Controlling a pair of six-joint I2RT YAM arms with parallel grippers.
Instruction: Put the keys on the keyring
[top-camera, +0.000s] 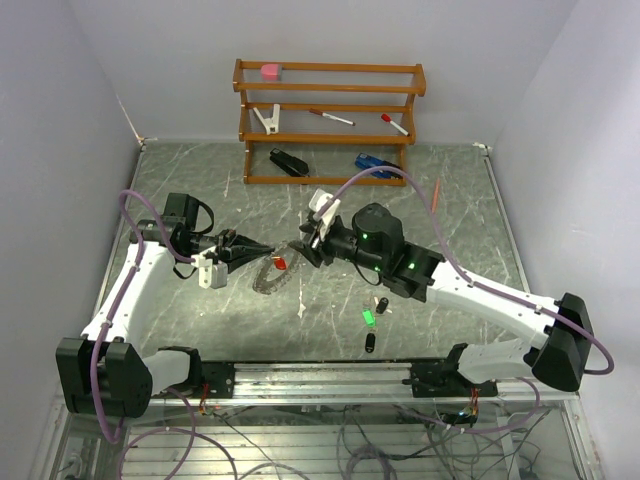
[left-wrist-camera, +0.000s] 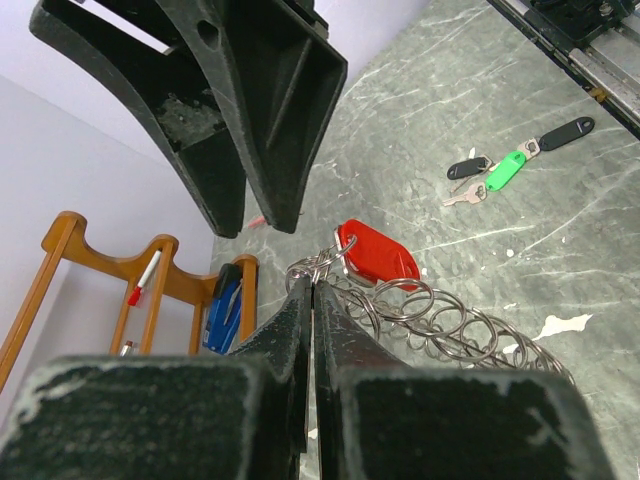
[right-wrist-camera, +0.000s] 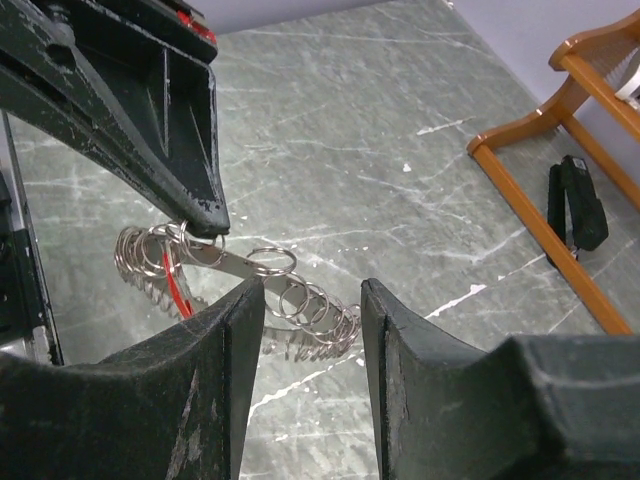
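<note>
Status: one key of four appears threaded; three remain.

Top view: the left gripper (top-camera: 262, 249) holds the keyring (top-camera: 268, 278) above the table (top-camera: 200, 190), with the red key (top-camera: 281, 262) at the ring. The right gripper (top-camera: 302, 250) is just beside it. The green key (top-camera: 368, 317) and two black keys (top-camera: 381, 304) (top-camera: 369, 343) lie loose near the right arm. Left wrist view: the fingers are clamped on the ring's coils, and the red key looks linked to the ring. Right wrist view: the jaws stand apart and empty, the ring beyond them. Judged remaining: pick up and thread the green and black keys.
</note>
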